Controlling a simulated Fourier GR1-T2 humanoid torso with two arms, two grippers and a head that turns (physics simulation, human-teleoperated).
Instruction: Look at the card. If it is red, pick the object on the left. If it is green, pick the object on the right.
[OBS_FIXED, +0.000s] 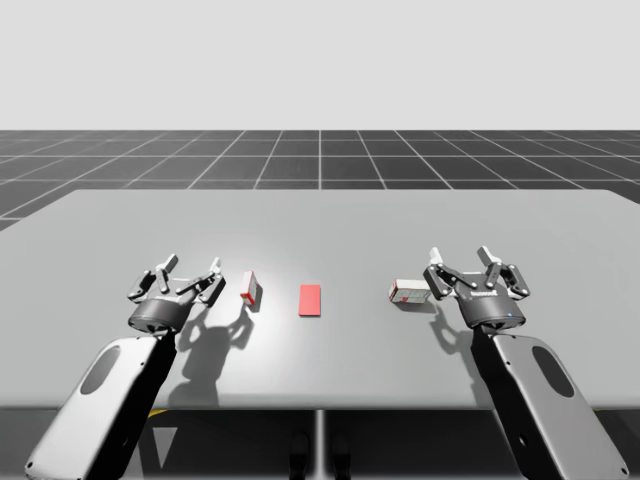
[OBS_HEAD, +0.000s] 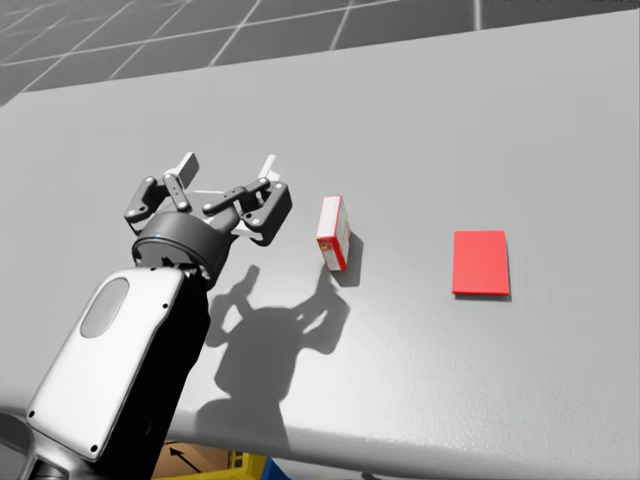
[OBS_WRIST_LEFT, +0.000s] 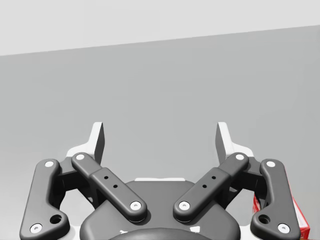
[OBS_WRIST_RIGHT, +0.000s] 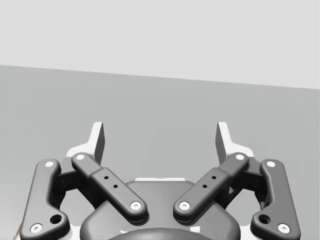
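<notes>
Grey table (OBS_FIXED: 320, 225), L claw (OBS_FIXED: 192, 269) wide open, empty, beside red-white box (OBS_FIXED: 251, 289)

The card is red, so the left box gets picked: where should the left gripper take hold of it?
Probably across its thin width, fingers on the two broad faces, coming from above. The red-and-white box stands on edge beside the open left gripper, leaving its slim top exposed.

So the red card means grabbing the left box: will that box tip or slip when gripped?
The red-and-white box stands on a narrow side, so a nudge probably topples it. It looks like a small rigid carton, likely light. Flat faces should grip well.
</notes>
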